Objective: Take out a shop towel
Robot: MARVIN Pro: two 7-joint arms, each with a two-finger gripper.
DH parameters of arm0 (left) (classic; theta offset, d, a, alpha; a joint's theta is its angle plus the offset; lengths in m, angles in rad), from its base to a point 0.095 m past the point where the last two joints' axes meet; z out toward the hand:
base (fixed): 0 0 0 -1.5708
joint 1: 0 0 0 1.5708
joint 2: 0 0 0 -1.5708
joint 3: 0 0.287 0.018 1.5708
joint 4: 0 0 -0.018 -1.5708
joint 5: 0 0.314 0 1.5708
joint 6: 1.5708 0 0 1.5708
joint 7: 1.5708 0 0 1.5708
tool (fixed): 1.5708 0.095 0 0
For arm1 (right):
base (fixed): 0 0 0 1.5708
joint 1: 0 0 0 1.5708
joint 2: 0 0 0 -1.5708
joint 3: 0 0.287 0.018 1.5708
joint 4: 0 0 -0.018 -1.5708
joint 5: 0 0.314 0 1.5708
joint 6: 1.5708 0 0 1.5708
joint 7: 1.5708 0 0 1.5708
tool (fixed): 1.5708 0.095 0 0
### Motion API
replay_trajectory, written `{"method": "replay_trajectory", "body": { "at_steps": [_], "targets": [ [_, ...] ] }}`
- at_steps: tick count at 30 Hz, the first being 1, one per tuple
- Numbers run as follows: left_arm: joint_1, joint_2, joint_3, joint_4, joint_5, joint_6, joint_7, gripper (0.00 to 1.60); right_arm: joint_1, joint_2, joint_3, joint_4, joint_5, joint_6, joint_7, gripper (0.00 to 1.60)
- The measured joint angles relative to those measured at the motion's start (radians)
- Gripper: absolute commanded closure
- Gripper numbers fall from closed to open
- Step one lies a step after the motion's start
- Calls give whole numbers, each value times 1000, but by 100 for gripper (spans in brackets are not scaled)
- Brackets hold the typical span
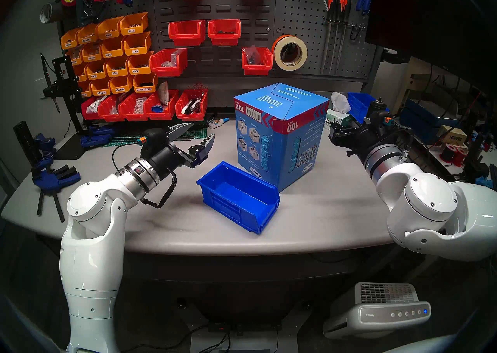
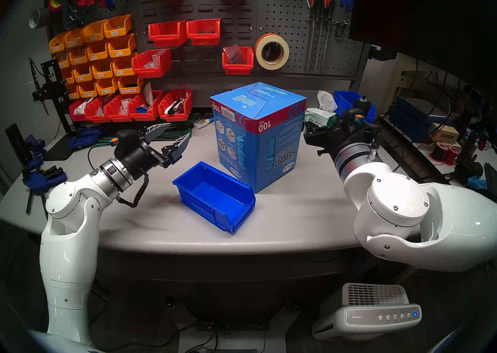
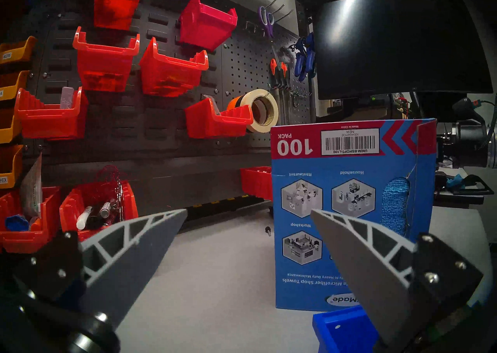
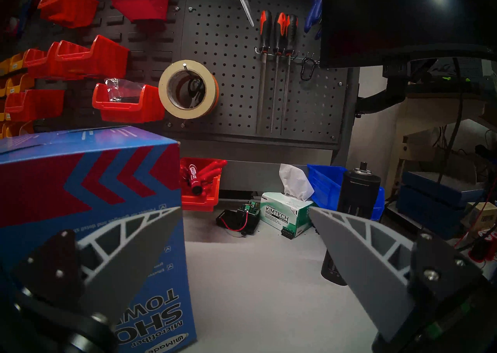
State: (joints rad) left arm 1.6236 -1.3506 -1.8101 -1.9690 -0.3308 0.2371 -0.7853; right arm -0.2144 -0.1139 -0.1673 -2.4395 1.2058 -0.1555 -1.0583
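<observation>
- Left tool (image 1: 197, 136): fingers spread wide, nothing between them, up off the bench (image 1: 309, 218), aimed toward the blue carton (image 1: 279, 134).
- Spread like that most likely to be ready to pinch soft cloth.
- Shop towel (image 3: 395, 204): inside the carton, ahead of the left tool and a bit to its right, peeking out of a tall slot at the carton's near corner.
- Only a fuzzy light-blue strip showing there, so that strip looks like the place to grab.
- Carton standing upside down, words flipped, slot facing both tools.
- Right tool (image 4: 246, 219): also spread wide and empty, level, close beside the carton, which sits to its left; maybe there to hold the carton steady during the pull.
- Blue bin (image 1: 239, 200): open and empty, down near the left tool, touching or almost touching the carton; maybe a spot for the towel.
</observation>
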Motion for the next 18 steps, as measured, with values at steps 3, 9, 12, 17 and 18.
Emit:
{"method": "replay_trajectory", "body": {
  "at_steps": [3, 9, 12, 17, 18],
  "targets": [
    [-27, 16, 12, 15, -1, 18, -16, 0, 9, 1, 9, 0, 7, 0, 15, 0],
    [-61, 33, 29, 30, -2, 41, -36, 0, 21, 2, 21, -1, 21, 6, 17, 0],
    [-75, 38, 37, 34, -3, 52, -43, 0, 25, 2, 22, -1, 32, 16, 9, 0],
    [-91, 43, 45, 36, -8, 70, -54, 0, 27, 3, 22, -1, 55, 28, 0, 0],
    [-93, 44, 45, 36, -9, 73, -56, 0, 27, 3, 21, -1, 60, 30, -1, 0]
  ]
}}
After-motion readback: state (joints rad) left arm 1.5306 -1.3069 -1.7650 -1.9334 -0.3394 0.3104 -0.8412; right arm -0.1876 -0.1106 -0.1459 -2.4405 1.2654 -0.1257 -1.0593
